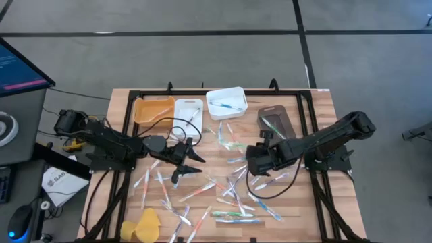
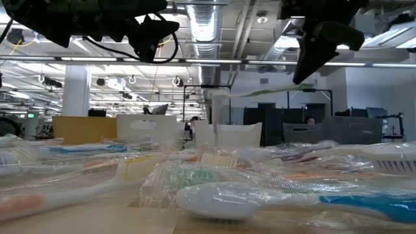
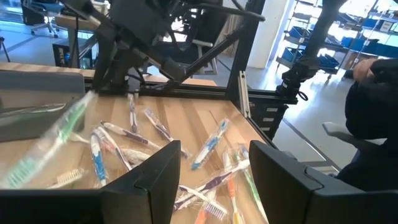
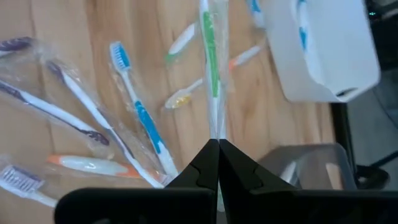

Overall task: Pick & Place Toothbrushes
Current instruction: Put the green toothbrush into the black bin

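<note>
From the high view, your right gripper [image 1: 255, 162] hangs over the middle of the table, right of centre, with the toothbrushes [image 1: 223, 192] strewn all around and below it. Your left gripper [image 1: 192, 162] waits left of centre above the same scatter. Count the bins along the far edge: four, an orange bin [image 1: 154, 109], a flat white bin [image 1: 188, 111], a deeper white bin [image 1: 226, 102] with a blue brush in it, and a brown bin [image 1: 277, 121] with a greenish one. One yellow lump [image 1: 145, 226] sits at the near left edge. The loose brushes overlap too much for an exact count; call it well over twenty.

Low view now: the right gripper is up off the table, and a green toothbrush [image 2: 266, 93] sticks out level from it, clear of the pile.

Left wrist view: the left fingers [image 3: 149, 180] stand apart with nothing between them.

Right wrist view: your right fingers [image 4: 202, 163] are pressed tight together, pinching that green wrapped brush by its very end. That's a thin hold, so carry it slowly, keep it level, and get squarely over your bin before you let go; I'd guess the brown one.
</note>
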Motion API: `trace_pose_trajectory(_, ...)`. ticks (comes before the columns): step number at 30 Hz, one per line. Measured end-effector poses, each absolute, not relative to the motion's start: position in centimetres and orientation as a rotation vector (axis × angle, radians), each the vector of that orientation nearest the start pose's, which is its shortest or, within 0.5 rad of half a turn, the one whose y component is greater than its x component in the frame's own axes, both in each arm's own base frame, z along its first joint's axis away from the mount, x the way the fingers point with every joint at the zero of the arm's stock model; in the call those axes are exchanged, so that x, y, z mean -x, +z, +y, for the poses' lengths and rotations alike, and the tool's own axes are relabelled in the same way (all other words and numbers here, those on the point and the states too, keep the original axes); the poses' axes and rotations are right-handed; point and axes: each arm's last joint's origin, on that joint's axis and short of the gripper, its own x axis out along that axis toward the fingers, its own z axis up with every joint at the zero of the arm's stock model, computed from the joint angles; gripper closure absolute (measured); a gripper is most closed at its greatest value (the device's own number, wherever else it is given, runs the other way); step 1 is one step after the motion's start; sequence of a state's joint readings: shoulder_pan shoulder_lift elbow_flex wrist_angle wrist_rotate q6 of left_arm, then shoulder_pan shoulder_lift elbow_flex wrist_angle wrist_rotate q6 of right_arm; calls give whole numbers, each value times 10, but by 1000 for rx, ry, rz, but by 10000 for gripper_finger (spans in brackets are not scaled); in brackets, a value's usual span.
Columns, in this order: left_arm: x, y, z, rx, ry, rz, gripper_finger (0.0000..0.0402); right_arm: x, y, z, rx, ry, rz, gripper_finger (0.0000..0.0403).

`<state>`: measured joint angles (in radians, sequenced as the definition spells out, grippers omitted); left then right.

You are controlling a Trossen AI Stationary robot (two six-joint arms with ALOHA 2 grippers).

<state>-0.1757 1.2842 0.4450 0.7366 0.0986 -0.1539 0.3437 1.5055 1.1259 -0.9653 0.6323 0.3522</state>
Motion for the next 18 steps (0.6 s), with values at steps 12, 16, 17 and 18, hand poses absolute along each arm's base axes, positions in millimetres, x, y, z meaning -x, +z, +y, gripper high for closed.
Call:
trace_pose_trajectory(12,-245,204,-46,149,-265,127,215,-247,250,76,243,-539,1116,403)
trace_pose_trajectory(16,-245,204,-46,149,-265,128,215,-246,250,80,235,-541,1105,403)
trace_pose_trajectory(17,-245,204,-46,149,-265,128,215,-245,251,81,239,-547,1102,403)
trace_pose_trajectory(18,-245,204,-46,149,-265,128,215,-244,251,81,244,-559,1100,403)
